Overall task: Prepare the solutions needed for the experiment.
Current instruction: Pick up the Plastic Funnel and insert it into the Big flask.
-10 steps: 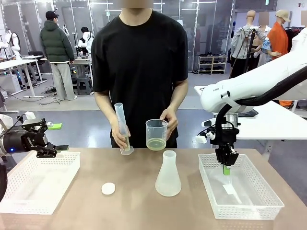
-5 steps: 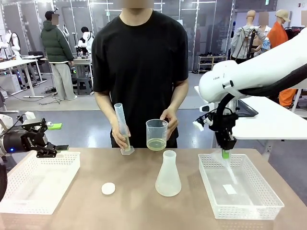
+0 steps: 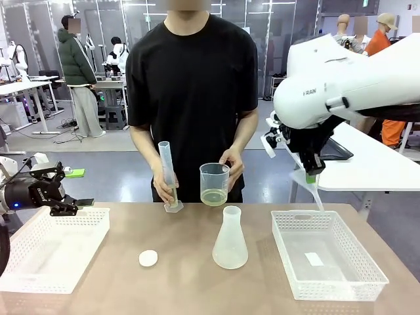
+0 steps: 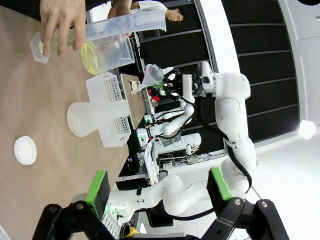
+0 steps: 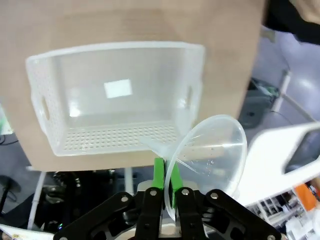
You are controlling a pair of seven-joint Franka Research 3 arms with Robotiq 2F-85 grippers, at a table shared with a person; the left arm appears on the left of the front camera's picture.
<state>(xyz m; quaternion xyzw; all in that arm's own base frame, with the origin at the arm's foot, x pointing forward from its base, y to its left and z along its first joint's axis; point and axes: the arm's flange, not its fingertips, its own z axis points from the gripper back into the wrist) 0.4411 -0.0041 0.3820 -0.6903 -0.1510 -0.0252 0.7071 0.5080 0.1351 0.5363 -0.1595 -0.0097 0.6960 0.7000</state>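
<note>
Hanging high above the basket point(image 3: 282, 248), right pincer point(image 3: 311, 174) clamps a funnel point(image 5: 210, 150).

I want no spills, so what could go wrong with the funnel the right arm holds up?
The right gripper pinches the funnel by its thin wall; it could slip or twist. Its stem could tip the narrow-necked flask. The person's beaker of solution is just behind the flask; a swing might bump it.

Bright even light; soft shadows; wrist views bend at edges, background perhaps blurred.
</note>
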